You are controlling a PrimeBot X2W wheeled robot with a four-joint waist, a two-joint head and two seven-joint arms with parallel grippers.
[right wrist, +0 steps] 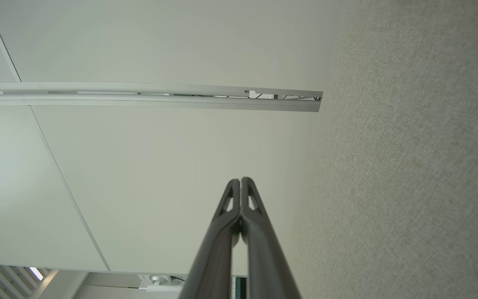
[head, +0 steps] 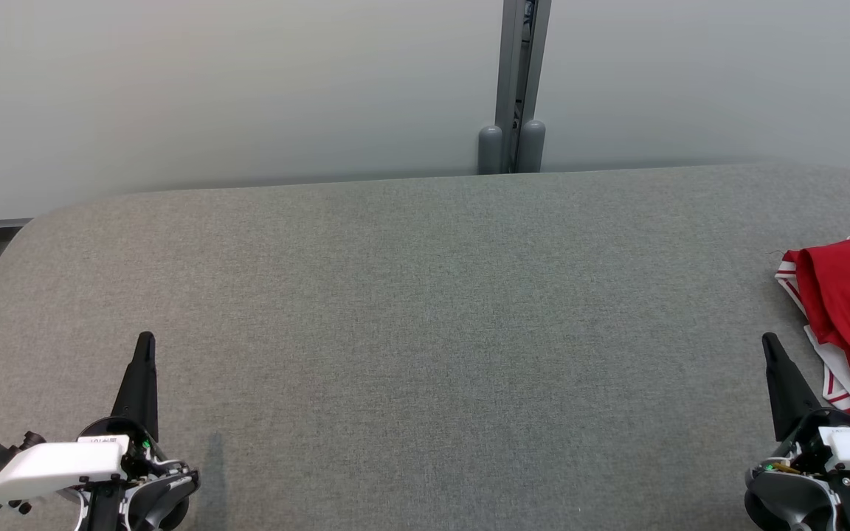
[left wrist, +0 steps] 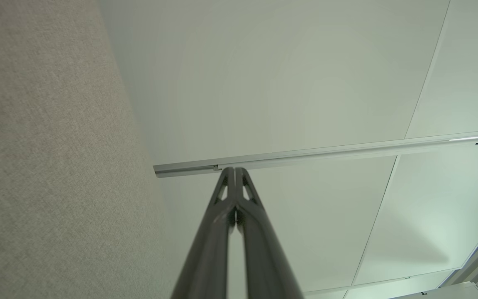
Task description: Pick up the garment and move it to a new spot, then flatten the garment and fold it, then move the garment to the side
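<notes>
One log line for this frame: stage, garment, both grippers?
stage: pre-pick | garment: red-white, bunched, right side of table | left gripper: shut, empty | right gripper: shut, empty, beside garment

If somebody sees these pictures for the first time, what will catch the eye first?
The red garment with white striped trim, crumpled at the right edge of the grey table, is the one bright colour. Next come the left gripper and the right gripper at the near corners, both shut and empty, the right one close to the garment.

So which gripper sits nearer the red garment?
The right gripper, shut, just beside the red garment; the left gripper sits far across the table.
</notes>
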